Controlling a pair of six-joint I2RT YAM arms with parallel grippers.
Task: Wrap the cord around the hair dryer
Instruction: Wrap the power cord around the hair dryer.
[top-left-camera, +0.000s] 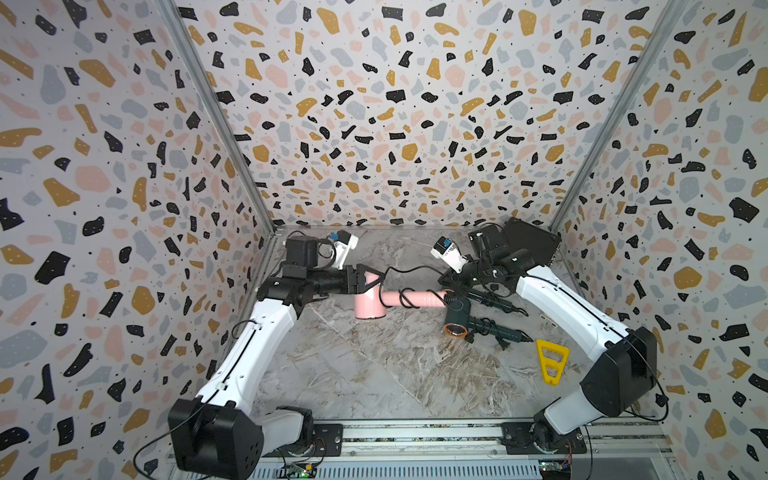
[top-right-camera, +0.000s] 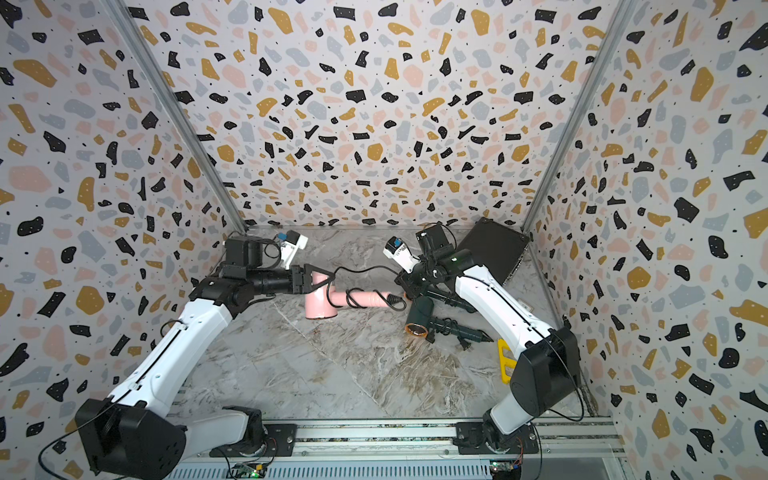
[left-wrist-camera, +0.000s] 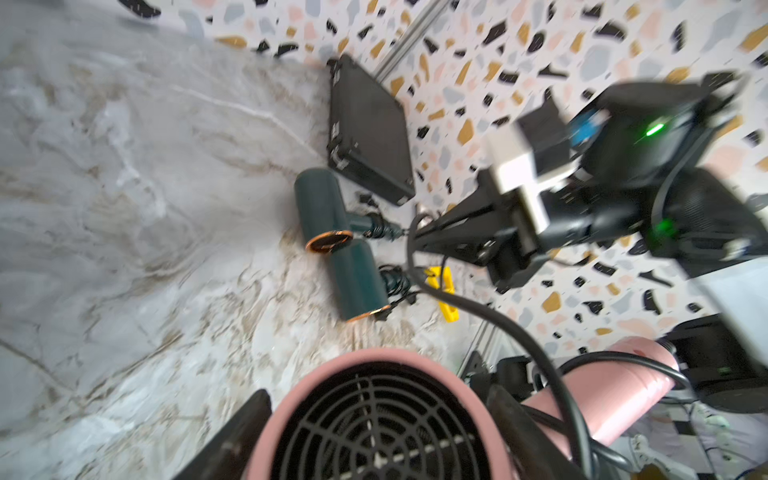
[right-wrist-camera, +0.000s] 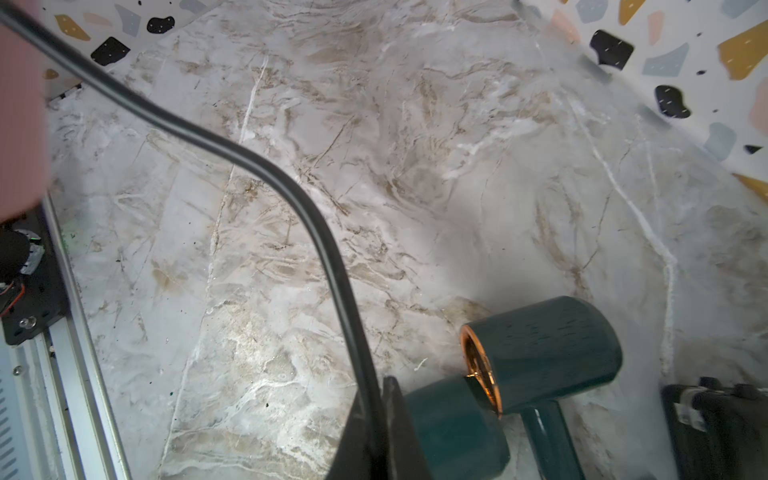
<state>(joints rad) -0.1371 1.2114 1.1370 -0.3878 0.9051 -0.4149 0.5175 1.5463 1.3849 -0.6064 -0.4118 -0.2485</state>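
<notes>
Where both top views look down on the marble tabletop (top-left-camera: 374, 374), the pink hair dryer (top-left-camera: 368, 307) sits toward the far side. Its head is at the left tool (top-left-camera: 370, 280) and its handle points at the right tool (top-left-camera: 446, 283). The left tool is clamped across the dryer's head, a finger on each side. The black cord (top-left-camera: 409, 270) winds along the handle toward the head, then rises and arcs back into the right tool, which is pinched tight on it. Two green dryers (top-left-camera: 457, 318) with their own cords lie just beside the pink handle's end, under the right arm. A yellow plastic piece (top-left-camera: 550, 361) lies nearer the front, and a black case (top-left-camera: 532, 241) leans in the far corner. From the left wrist, the grille of the hair dryer's head fills the gap between the tool's fingers (left-wrist-camera: 245, 428), which press its sides. The cord crosses the handle and runs on to the right tool, with the green dryers, yellow piece and case beyond. From the right wrist, the cord runs from the blurred pink dryer at the frame edge into the closed tool, and the green dryers lie just past its tips.
</notes>
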